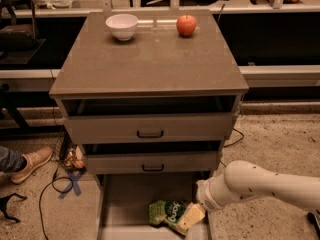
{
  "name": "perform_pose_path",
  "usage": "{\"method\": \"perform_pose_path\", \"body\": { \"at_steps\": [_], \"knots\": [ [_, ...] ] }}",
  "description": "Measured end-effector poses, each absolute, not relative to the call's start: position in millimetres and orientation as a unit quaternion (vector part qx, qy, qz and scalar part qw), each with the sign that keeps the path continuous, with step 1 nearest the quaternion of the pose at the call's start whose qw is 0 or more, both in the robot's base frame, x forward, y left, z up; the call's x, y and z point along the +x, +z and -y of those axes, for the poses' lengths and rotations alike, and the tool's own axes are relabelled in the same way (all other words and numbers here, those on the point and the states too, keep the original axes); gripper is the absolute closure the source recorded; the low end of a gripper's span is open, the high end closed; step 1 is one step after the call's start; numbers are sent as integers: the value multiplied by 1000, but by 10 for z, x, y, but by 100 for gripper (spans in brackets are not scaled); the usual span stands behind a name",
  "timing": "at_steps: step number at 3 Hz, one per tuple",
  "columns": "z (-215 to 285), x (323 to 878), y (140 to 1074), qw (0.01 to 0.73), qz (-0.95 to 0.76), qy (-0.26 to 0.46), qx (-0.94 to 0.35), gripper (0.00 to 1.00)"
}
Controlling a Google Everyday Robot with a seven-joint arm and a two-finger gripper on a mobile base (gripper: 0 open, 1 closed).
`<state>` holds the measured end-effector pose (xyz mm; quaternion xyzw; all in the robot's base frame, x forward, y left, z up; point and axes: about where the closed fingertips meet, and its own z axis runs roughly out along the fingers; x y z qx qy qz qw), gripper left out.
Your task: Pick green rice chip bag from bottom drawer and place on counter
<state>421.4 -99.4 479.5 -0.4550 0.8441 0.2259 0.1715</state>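
The green rice chip bag (167, 212) lies crumpled on the floor of the pulled-out bottom drawer (125, 204), near its right side at the frame's lower edge. Its dark green round logo with white letters faces up. My gripper (190, 216) reaches in from the right on a white arm and sits right against the bag's right edge. The counter (145, 59) tops the three-drawer cabinet above.
A white bowl (122, 25) and a red apple (186, 24) stand at the back of the counter. The two upper drawers (150, 129) with black handles are slightly open. A person's shoe (31, 163) and cables (62, 181) lie on the floor at left.
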Motion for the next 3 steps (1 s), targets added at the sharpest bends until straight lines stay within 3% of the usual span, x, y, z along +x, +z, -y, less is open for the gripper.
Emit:
{"method": "perform_pose_path", "body": {
  "at_steps": [3],
  "knots": [
    [503, 4760, 3687, 221, -783, 174, -555, 0]
  ]
}}
